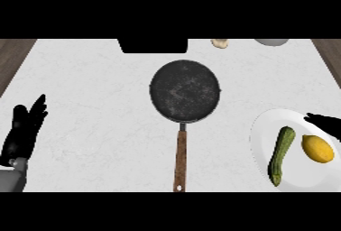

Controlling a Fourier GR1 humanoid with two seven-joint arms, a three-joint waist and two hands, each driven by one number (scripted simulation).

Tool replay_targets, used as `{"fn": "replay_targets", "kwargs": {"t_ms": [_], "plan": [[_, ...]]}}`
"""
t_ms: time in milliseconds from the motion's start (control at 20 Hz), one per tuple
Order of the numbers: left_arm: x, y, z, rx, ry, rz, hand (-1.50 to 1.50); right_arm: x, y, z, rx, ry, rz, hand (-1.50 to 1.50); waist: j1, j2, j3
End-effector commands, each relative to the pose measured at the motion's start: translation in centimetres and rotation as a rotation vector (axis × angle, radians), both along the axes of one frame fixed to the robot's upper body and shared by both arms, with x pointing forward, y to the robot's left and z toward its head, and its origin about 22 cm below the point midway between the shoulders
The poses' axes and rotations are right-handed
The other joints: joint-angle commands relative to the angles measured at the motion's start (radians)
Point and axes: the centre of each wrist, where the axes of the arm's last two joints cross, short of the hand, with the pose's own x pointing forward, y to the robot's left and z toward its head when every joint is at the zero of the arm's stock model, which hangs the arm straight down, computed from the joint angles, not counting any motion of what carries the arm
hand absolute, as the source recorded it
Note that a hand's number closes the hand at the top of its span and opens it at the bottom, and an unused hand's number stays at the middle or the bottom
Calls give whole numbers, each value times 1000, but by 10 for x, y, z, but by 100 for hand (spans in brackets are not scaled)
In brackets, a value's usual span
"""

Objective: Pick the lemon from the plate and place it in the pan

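A yellow lemon (318, 148) lies on the white plate (263, 131) at the right edge, beside a green zucchini (281, 154). The dark round pan (185, 90) sits in the middle of the counter, its wooden handle (180, 160) pointing toward me; nothing is in it. Only the black fingers of my right hand (324, 122) show at the right edge, over the plate's far side, just above the lemon and not touching it. My left hand (25, 128) rests open at the left edge, fingers up, holding nothing.
A black object (153, 45) sits at the counter's far edge behind the pan. A small beige item (220, 43) and a pale bowl (272, 41) lie at the far right. Wooden strips border the counter on both sides.
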Motion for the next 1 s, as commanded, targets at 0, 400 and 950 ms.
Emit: {"fn": "replay_targets", "kwargs": {"t_ms": [0,400,950], "plan": [[2,-5,7,-4,0,10,0,3,2,-18,10,5,-14,-150,2,0,0],[1,5,10,-3,-5,-6,0,31,-3,-19,-3,25,-28,-150,6,1,0],[5,4,-12,4,-2,-12,0,28,-4,-57,-111,-43,55,150,8,4,1]]}}
